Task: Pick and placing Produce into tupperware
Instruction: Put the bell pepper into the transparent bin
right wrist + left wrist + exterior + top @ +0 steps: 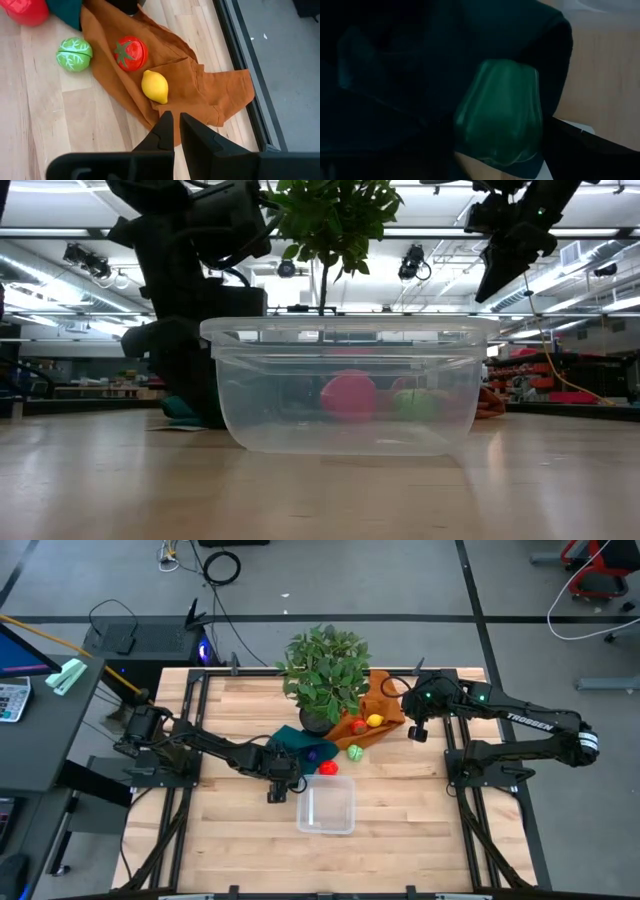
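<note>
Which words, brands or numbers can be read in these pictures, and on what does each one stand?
"TROSSEN": white letters on the dark forearm of the right arm, high view.
Nothing else can be read. The grey keypad device on the side desk has keys too small to read. The clear shallow plastic tupperware bears no label.

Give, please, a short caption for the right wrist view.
Shut right gripper hovers above an orange cloth holding a lemon and tomato.
</note>
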